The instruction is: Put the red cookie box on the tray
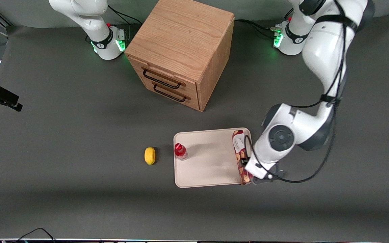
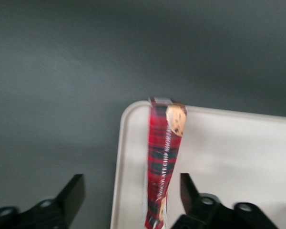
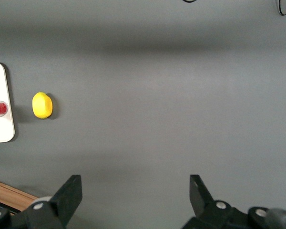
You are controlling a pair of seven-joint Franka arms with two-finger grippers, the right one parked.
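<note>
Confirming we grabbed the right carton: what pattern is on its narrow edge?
Red-and-dark tartan plaid on the red cookie box, clearest in the left wrist view, between the open gripper fingers.

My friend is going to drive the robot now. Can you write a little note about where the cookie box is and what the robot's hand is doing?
Tool: open, fingers spread well above the red cookie box, over the tray's working-arm edge.
Red cookie box: on the tray, standing on a narrow side along that edge, near the rim.
Also there: a red-capped bottle at the tray's other edge, a yellow lemon on the table beside it.
Done: the box looks released on the tray.
Left: move the tool away.
</note>
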